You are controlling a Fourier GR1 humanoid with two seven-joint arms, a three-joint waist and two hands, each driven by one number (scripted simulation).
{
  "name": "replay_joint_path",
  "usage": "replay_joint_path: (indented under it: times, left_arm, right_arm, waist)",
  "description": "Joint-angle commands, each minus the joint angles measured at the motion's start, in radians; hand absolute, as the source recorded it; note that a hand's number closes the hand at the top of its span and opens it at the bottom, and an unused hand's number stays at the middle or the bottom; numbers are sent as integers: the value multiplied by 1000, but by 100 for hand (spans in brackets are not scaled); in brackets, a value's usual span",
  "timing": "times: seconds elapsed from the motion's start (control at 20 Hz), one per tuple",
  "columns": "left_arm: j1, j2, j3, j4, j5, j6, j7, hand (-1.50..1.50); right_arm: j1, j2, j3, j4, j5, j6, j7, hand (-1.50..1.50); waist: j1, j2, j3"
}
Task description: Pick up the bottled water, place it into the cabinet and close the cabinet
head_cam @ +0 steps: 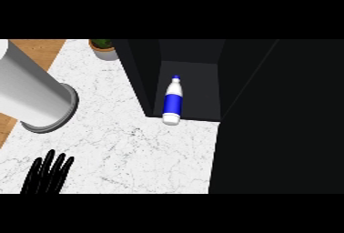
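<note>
Left hand (47, 175), lower left on marble counter (134, 145): fingers straight, holding nothing, resting. Right hand not visible. Grey cylinder (30, 91) beyond hand, slightly left. Bottled water (173, 101) up and right of hand, well apart, lying on its side on floor of dark cabinet (194, 77), base at front edge, cap pointing inward. Potted plant (103, 47) farthest, at top. Judgement: placing step done; closing remains, calls for swinging large dark door panel (282, 118) shut. Count: one bottle, one cabinet, one cylinder, one plant, one hand.
</note>
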Motion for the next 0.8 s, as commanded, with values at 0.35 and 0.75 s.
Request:
replay_joint_path:
  times: [0.35, 0.75]
  left_arm:
    - [91, 134, 81, -15, 43, -163, -57, -150]
    - [87, 185, 122, 3, 57, -216, -57, -150]
  right_arm:
    - [-332, 6, 129, -59, 65, 29, 273, 150]
    - [-492, 32, 136, 33, 5, 12, 399, 150]
  waist:
    - [61, 18, -2]
    - [88, 24, -8]
